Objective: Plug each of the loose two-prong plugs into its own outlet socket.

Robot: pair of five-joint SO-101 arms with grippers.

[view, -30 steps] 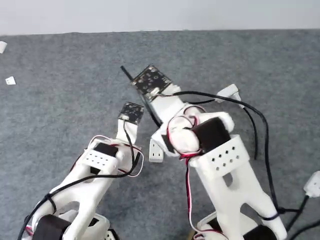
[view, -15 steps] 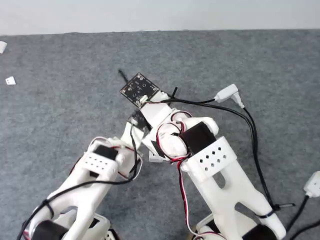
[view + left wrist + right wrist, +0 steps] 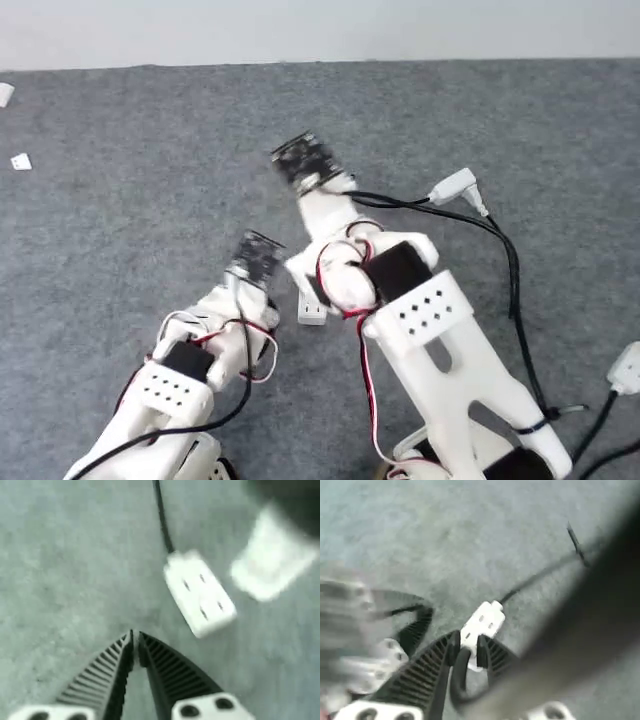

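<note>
A white outlet block with several slots lies flat on the grey carpet, a black cord leaving its far end. My left gripper is shut and empty, a short way in front of the block and apart from it. My right gripper is shut on a black cable, with the outlet block just beyond its tips. In the high view that black cable runs to a white two-prong plug lying on the carpet. A second white plug rests at the right edge. The outlet block peeks out between the two arms.
The left arm and right arm stand close together over the outlet. Black cables trail down the right side. Two small white scraps lie at the far left. Grey carpet stretches open to the left and back.
The left arm has pulled back toward the near left, away from the right arm. The right arm's wrist swung first left, then right again, still with the cable in its gripper.
</note>
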